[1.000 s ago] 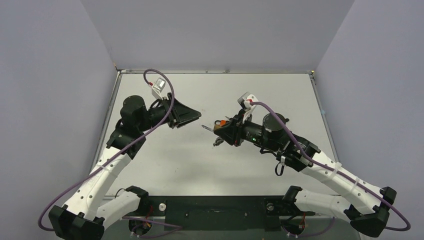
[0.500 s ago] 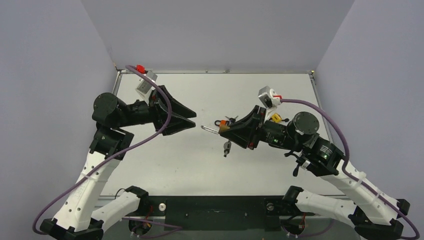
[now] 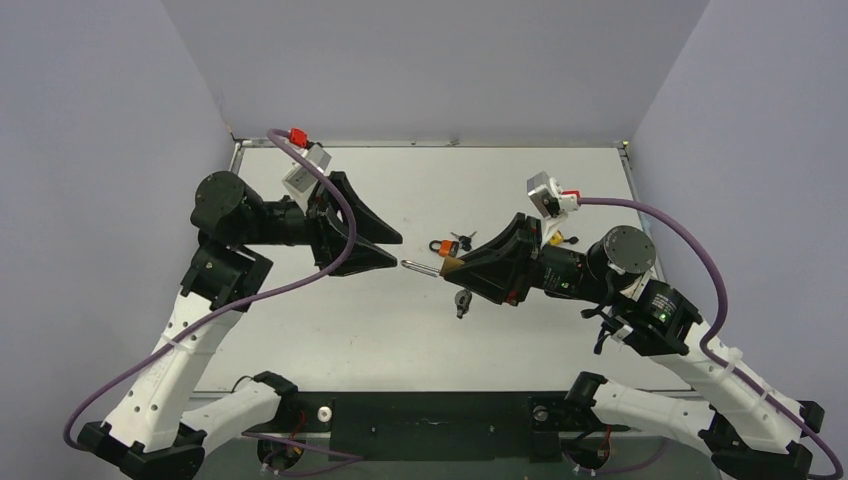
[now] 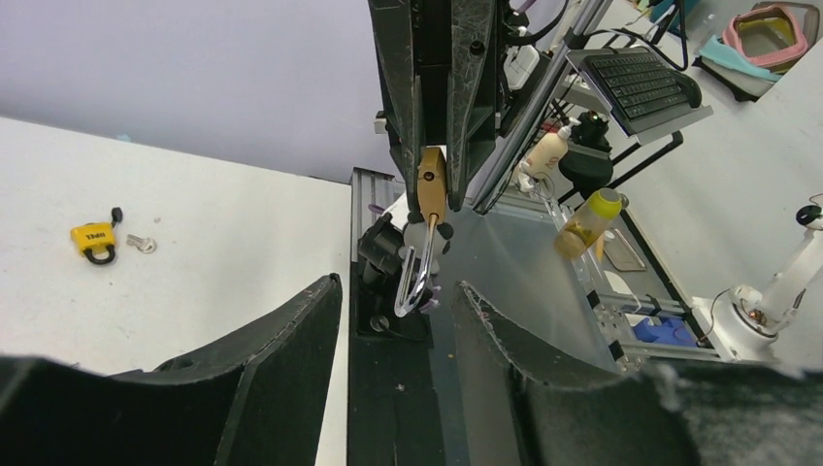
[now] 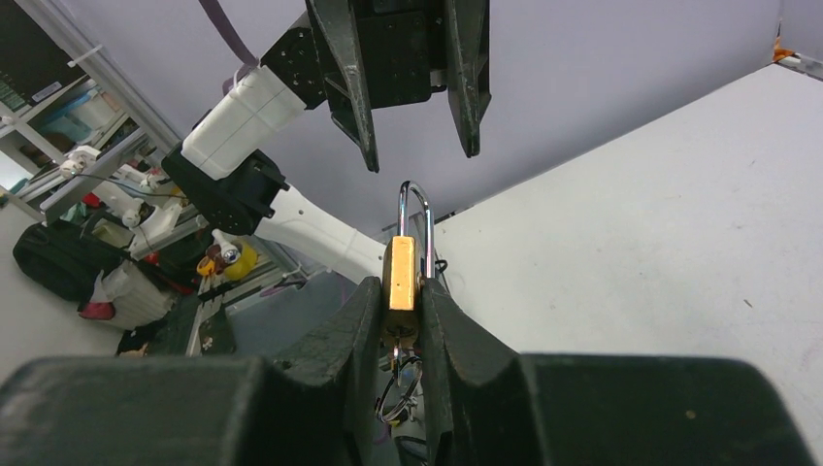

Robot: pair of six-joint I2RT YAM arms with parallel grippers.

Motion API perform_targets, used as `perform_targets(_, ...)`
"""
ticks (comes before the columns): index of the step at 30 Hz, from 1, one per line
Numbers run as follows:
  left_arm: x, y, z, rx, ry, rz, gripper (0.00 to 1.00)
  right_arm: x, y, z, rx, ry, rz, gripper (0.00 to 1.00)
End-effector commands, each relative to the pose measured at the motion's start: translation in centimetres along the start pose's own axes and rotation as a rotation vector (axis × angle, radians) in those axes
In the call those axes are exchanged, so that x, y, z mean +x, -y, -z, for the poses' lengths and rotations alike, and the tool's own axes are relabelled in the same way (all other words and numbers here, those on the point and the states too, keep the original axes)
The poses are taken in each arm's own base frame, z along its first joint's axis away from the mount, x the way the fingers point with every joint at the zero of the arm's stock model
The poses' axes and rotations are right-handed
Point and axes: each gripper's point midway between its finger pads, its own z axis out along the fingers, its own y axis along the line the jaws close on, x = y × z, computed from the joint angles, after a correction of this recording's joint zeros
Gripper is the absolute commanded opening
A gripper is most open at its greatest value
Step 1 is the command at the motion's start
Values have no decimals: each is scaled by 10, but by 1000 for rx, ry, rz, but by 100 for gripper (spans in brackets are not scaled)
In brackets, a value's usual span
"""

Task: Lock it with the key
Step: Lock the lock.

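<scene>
Both arms have drawn their elbows outward over the past second, and the left gripper [image 3: 397, 250] has turned so that its two fingers now fan apart in the overhead view. The right gripper [image 3: 447, 268] has shifted a little down and to the right, carrying its load with it.

That load is the brass padlock [image 3: 450, 266], pinched flat between the right gripper's fingers and held in the air above the surface [image 3: 400, 340]. Its steel shackle [image 3: 415, 266] sticks out past the fingertips and points straight at the left gripper. A key ring [image 3: 461, 300] dangles beneath the lock body.

The left gripper stands spread and holds nothing. Its fingertips sit just short of the shackle's end, the lower one closest; I cannot tell whether it touches. From the left wrist, the shackle hangs in line with the gap between the fingers.

Each forearm lies roughly level, reaching inward toward the middle of the surface so that the two grippers face each other tip to tip.

A small orange padlock [image 3: 440, 246] lies on the surface just behind the held one, with a loose key [image 3: 458, 240] beside it.
</scene>
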Motion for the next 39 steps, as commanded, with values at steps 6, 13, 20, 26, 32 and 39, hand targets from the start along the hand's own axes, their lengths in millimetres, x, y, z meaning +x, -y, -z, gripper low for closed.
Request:
perform_targets(6, 5, 10, -7, 30, -47, -43, 41, -35, -24, 3, -67, 102, 39, 0)
perform_targets(13, 15, 5, -15, 10, -82, -27, 38, -35, -20, -1, -55, 100, 37, 0)
perform_targets(20, 12, 6, -17, -1, -69, -35, 34, -30, -13, -4, -30, 89, 35, 0)
perform_targets(26, 10, 4, -16, -19, -61, -39, 29, -28, -9, -3, -6, 83, 39, 0)
perform_targets(32, 7, 3, -17, -31, -50, -38, 26, -24, -2, -3, 23, 73, 41, 0)
perform_targets(39, 9, -1, -18, -39, -58, -20, 12, -26, 0, 0, 42, 83, 48, 0)
